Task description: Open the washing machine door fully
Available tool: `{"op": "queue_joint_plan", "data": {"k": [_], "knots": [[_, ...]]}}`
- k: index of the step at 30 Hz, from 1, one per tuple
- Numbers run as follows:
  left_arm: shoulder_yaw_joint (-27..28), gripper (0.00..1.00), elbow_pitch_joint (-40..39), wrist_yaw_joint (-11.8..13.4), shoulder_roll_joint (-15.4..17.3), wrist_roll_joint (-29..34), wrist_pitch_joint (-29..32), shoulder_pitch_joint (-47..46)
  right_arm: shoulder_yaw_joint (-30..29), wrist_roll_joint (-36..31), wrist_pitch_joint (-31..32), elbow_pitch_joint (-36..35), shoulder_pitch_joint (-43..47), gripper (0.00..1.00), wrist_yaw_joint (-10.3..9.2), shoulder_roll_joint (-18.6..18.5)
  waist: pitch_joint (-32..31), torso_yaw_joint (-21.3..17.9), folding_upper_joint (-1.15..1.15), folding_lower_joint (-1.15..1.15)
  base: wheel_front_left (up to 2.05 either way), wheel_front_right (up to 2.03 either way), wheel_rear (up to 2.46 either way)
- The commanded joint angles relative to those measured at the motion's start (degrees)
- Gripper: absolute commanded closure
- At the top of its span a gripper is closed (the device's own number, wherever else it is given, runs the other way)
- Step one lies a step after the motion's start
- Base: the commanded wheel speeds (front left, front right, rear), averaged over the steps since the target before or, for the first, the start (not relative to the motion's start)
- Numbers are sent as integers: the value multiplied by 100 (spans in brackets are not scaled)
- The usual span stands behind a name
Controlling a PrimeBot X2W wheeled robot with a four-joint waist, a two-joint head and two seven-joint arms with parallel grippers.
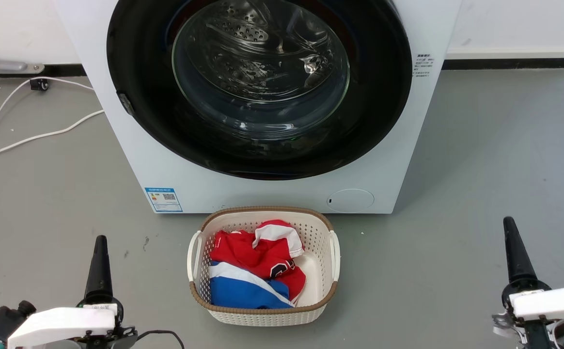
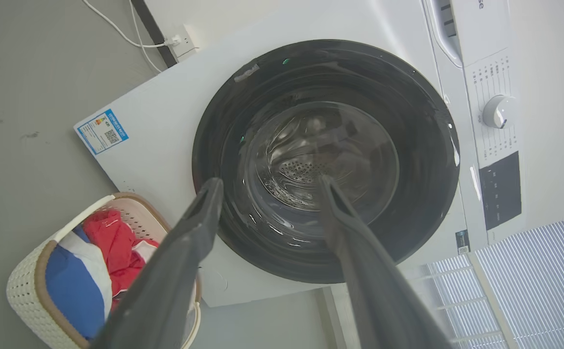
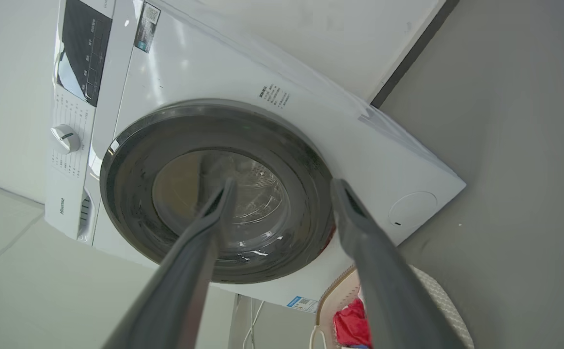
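Starting far left: white cable (image 1: 35, 138) loops on the grey floor (image 1: 480, 160), running up to the washing machine's left side. Next, left gripper (image 1: 101, 245) sits near-left, its fingers (image 2: 185, 252) spread with nothing between them, pointing at the washing machine (image 1: 117, 160). Centre and far, the washing machine door (image 1: 260, 72) is shut flush on the white front. It lies ahead of both grippers and between them, and neither touches it. It's round, so no long axis. A small grey tab (image 1: 125, 103) on its left rim is likely the pull point, which would put the left arm nearer. The drum (image 1: 243, 34) seen through the door looks empty. A basket (image 1: 333, 291) stands on the floor just in front of the machine, below the door, holding crumpled red, white and blue clothing (image 1: 258, 266). Right gripper (image 1: 509, 228) sits near-right, fingers also spread and empty, about as far back as the left
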Motion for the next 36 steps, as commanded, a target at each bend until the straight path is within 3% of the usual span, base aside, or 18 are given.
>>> {"op": "queue_joint_plan", "data": {"k": [1, 12, 22, 36], "knots": [[-35, 0, -227, 18, 19, 302, -59, 11, 64, -342, -63, -185, -102, 0, 1, -15, 4, 0, 0, 0, 0, 0, 0], [-525, 0, -923, 263, 22, 1767, -255, 178, 390, -1844, -260, -765, -30, 0, 1, -16, 17, -13, 0, 0, 0, 0, 0], [-1023, 0, -1328, 748, 23, 3327, -445, 245, 521, -3304, -451, -1113, 51, 0, 1, -18, 31, -24, 0, 0, 0, 0, 0], [-1661, 0, -1629, 1200, 331, 4308, -650, 251, 522, -4377, -656, -1264, 84, 0, 1, -20, 75, -25, 0, -1, 0, 0, 0]]}}
